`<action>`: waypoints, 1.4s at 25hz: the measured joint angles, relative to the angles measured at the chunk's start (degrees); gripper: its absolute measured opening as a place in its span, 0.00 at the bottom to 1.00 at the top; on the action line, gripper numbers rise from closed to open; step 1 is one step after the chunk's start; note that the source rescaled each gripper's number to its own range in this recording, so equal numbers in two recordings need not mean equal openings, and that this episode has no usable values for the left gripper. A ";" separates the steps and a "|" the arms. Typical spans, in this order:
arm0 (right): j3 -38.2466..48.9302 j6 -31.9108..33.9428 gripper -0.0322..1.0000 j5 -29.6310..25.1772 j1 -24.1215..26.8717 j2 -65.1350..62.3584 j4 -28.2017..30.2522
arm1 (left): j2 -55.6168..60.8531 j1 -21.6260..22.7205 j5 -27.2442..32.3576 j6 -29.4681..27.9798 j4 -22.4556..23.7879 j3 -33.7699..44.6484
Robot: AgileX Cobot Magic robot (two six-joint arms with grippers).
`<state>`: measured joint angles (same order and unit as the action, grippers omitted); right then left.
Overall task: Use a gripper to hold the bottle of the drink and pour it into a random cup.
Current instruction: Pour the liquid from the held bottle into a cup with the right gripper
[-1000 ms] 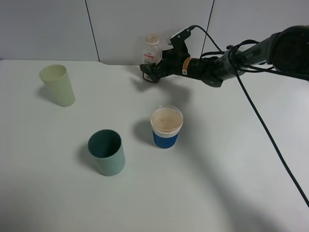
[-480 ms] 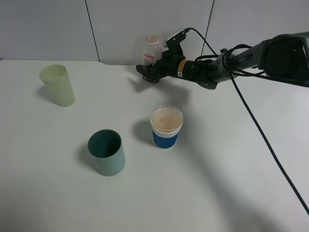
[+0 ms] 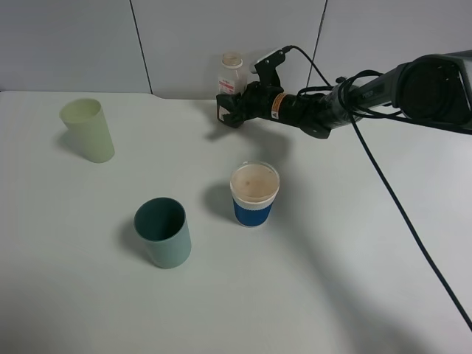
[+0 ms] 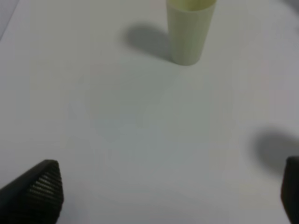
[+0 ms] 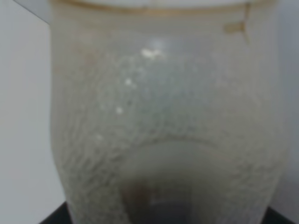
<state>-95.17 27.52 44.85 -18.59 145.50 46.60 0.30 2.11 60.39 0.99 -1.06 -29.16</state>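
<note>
The bottle of the drink (image 3: 231, 76) stands upright at the back of the table by the wall. It fills the right wrist view (image 5: 168, 116), very close. My right gripper (image 3: 230, 109) reaches in from the right and sits at the bottle's lower body, with its jaws closed on it. The teal-green cup (image 3: 162, 232) stands upright at the front left, well away from the bottle. My left gripper (image 4: 168, 196) is open and empty over bare table; it does not show in the exterior view.
A pale yellow-green tumbler (image 3: 88, 130) stands at the far left and shows in the left wrist view (image 4: 189, 32). A white cup with a blue band (image 3: 254, 194) stands in the middle, between bottle and teal cup. The right arm's cable (image 3: 413, 221) trails to the right.
My right gripper has come down slightly and closed in on the bottle's lower body. The bottle and cups have not moved.
</note>
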 joint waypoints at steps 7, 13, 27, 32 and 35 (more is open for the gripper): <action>0.00 0.00 0.03 -0.12 0.00 0.00 0.00 | 0.00 0.00 0.00 0.00 0.00 0.00; 0.00 0.00 0.03 -1.07 0.00 -1.96 4.69 | 0.00 0.00 0.00 0.00 0.00 0.00; 0.00 9.09 0.03 1.46 -2.89 -11.97 17.70 | 0.00 0.00 0.00 0.00 0.00 0.00; 0.00 9.02 0.03 1.78 -5.72 -14.75 21.96 | 0.00 0.00 0.00 0.00 0.00 0.00; 0.00 7.64 0.03 2.30 -7.61 -15.53 26.18 | 0.00 0.00 0.00 0.00 0.00 0.00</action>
<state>-95.17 35.16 47.15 -26.19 129.98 72.79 0.30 2.11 60.39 0.99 -1.06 -29.16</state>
